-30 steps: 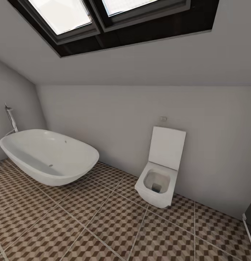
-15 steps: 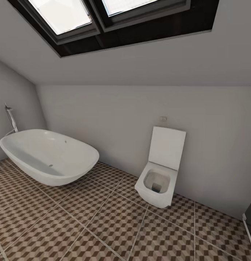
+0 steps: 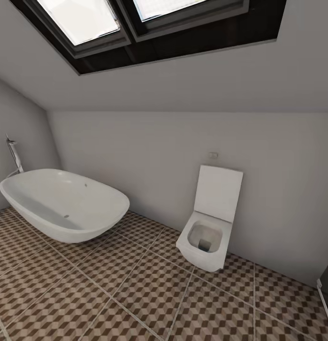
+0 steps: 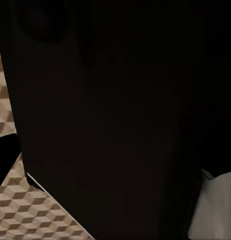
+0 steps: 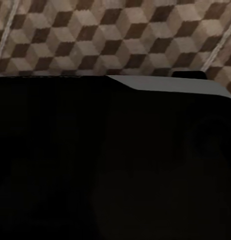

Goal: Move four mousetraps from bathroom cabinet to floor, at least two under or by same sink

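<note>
Head view: a bathroom corner with pale grey walls beneath a sloped ceiling bearing dark-framed skylights. A white oval tub stands at left on the cube-patterned floor, a chrome filler rising just behind its far end. A square white toilet with raised lid hangs on the far wall at right, well apart from the tub. Left wrist view: a dark body close to the lens, with floor tiles along one edge. Right wrist view: a dark body below a band of tiles. Whether either end effector is spread or pressed together cannot be told.
</note>
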{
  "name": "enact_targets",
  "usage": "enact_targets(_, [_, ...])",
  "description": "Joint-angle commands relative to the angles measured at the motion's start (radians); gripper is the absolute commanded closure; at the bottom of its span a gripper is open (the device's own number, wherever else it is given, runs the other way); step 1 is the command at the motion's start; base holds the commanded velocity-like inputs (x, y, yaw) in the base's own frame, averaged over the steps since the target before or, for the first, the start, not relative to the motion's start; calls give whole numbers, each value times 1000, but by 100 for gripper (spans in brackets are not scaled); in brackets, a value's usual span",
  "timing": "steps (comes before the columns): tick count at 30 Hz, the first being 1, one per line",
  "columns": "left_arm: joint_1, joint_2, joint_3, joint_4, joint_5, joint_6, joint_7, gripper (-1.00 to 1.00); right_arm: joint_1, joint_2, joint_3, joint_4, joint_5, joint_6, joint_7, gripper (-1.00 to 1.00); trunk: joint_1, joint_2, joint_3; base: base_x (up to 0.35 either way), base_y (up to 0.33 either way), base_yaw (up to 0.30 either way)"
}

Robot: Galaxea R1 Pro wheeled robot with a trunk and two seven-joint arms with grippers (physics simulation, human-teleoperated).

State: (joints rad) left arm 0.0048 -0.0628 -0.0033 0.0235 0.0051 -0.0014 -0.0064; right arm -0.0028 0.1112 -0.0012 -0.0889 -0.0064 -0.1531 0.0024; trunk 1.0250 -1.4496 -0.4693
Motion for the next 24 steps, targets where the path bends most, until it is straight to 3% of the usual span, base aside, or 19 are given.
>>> enact_targets(1, [0, -1, 0, -1, 0, 0, -1, -100, 0, 0, -1, -2, -1, -5, 0, -100, 0, 0, -1, 0, 0, 0])
enact_targets(7, [0, -2, 3, -17, -1, -4, -2, -100, 0, -6, 0, -85, 4, -68, -3, -100, 0, 0, -1, 0, 0, 0])
enact_targets(12, [0, 2, 4, -99, -3, -31, 4, -100, 0, -22, 0, -194, 7, -122, -7, -100, 0, 0, -1, 0, 0, 0])
enact_targets(19, [-1, 75, 11, -333, 5, -56, 13, -100, -1, -39, -1, -366, 8, -145, -36, -100, 0, 0, -1, 0, 0, 0])
enact_targets(21, [-1, 84, 15, -361, 6, -57, 16, -100, -1, -40, -1, -388, 8, -146, -45, -100, 0, 0, -1, 0, 0, 0])
enact_targets(24, [-2, 125, 54, -445, 11, -62, 48, -100, -1, -42, -1, -456, 8, -148, -92, -100, 0, 0, -1, 0, 0, 0])
